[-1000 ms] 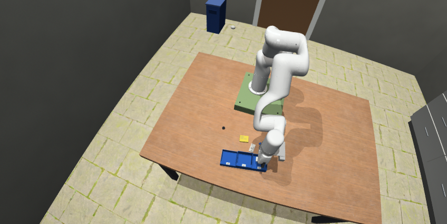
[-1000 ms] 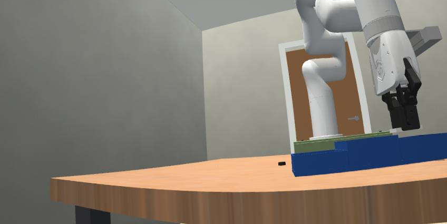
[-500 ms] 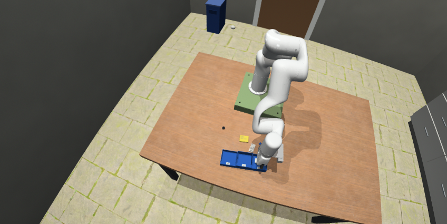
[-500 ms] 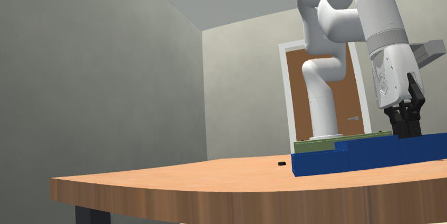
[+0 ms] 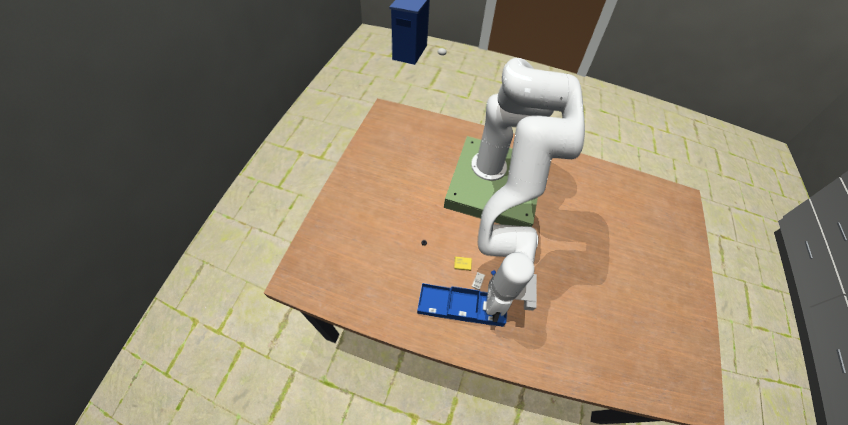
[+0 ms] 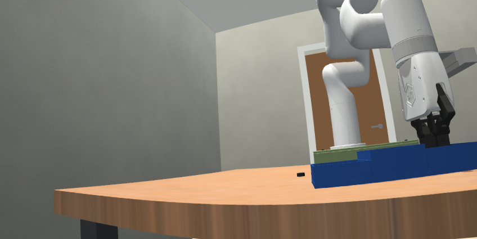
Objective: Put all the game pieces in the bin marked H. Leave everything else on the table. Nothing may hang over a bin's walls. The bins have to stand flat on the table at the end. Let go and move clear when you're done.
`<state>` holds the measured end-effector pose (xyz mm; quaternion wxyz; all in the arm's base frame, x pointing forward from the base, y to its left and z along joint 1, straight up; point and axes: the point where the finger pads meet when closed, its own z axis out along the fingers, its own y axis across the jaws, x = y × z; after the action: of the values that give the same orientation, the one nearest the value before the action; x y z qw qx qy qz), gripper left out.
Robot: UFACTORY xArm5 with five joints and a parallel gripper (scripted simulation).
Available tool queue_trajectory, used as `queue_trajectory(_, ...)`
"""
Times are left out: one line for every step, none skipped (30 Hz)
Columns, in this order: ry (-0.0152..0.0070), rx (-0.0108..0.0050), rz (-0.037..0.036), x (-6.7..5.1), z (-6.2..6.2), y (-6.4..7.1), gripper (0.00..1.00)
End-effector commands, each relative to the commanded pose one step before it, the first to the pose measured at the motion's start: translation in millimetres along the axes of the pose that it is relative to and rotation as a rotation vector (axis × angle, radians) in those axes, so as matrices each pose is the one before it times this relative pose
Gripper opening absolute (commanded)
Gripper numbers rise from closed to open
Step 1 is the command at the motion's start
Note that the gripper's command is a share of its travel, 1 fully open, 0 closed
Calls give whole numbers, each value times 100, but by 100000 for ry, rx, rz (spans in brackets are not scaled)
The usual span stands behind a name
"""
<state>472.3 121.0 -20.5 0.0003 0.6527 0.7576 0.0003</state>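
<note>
Three blue bins stand in a row (image 5: 458, 303) near the table's front edge, and they also show in the exterior view (image 6: 395, 164). Their white labels are too small to read. My gripper (image 5: 493, 314) (image 6: 433, 140) reaches down into the rightmost bin (image 5: 497, 318), with its fingertips at the bin's rim. It is shut on a small game piece that the fingers and the bin wall hide. A small black disc (image 5: 423, 242) lies on the table to the left, also visible in the exterior view (image 6: 300, 174).
A yellow card (image 5: 462, 263) and a small white card (image 5: 477, 281) lie just behind the bins. A tiny blue thing (image 5: 493, 272) sits beside the wrist. The arm's green base plate (image 5: 490, 188) is near the table's back edge.
</note>
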Motion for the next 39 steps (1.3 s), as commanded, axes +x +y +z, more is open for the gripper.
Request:
queue_trajectory(40,-365,0,15,-126,135,33)
queue_trajectory(0,0,0,0,0,0,33)
queue_trajectory(0,0,0,0,0,0,33)
queue_trajectory(0,0,0,0,0,0,33)
queue_trajectory(0,0,0,0,0,0,33)
queue_trajectory(0,0,0,0,0,0,33)
queue_trajectory(0,0,0,0,0,0,33)
queue_trajectory(0,0,0,0,0,0,33)
queue_trajectory(1,-11,0,0,-5,4,33)
queue_trajectory(0,2,0,0,1,-1,33)
queue_trajectory(0,1,0,0,0,0,33)
queue_trajectory(0,-1,0,0,-1,1,33)
queue_trajectory(0,-2,0,0,-1,1,33)
queue_trajectory(0,-1,0,0,0,0,33)
queue_trajectory(0,0,0,0,0,0,33)
queue_trajectory(0,0,0,0,0,0,33)
queue_trajectory(0,0,0,0,0,0,33)
queue_trajectory(0,0,0,0,0,0,33)
queue_trajectory(-1,12,0,0,-124,-4,33)
queue_trajectory(0,-1,0,0,-130,1,33)
queue_trajectory(0,1,0,0,-141,-1,33)
queue_trajectory(0,0,0,0,-134,0,33)
queue_trajectory(0,0,0,0,-134,0,33)
queue_trajectory(0,0,0,0,0,0,33)
queue_trajectory(0,0,0,0,0,0,33)
queue_trajectory(0,-2,0,0,-126,2,33)
queue_trajectory(0,1,0,0,-142,-1,33)
queue_trajectory(0,0,0,0,-134,0,33)
queue_trajectory(0,0,0,0,-134,0,33)
queue_trajectory(0,0,0,0,-134,0,33)
queue_trajectory(0,0,0,0,-134,0,33)
queue_trajectory(0,0,0,0,-134,0,33)
queue_trajectory(0,0,0,0,-134,0,33)
queue_trajectory(0,0,0,0,-134,0,33)
queue_trajectory(0,0,0,0,-134,0,33)
queue_trajectory(0,0,0,0,-134,0,33)
queue_trajectory(0,0,0,0,-134,0,33)
queue_trajectory(0,0,0,0,-134,0,33)
queue_trajectory(0,0,0,0,-134,0,33)
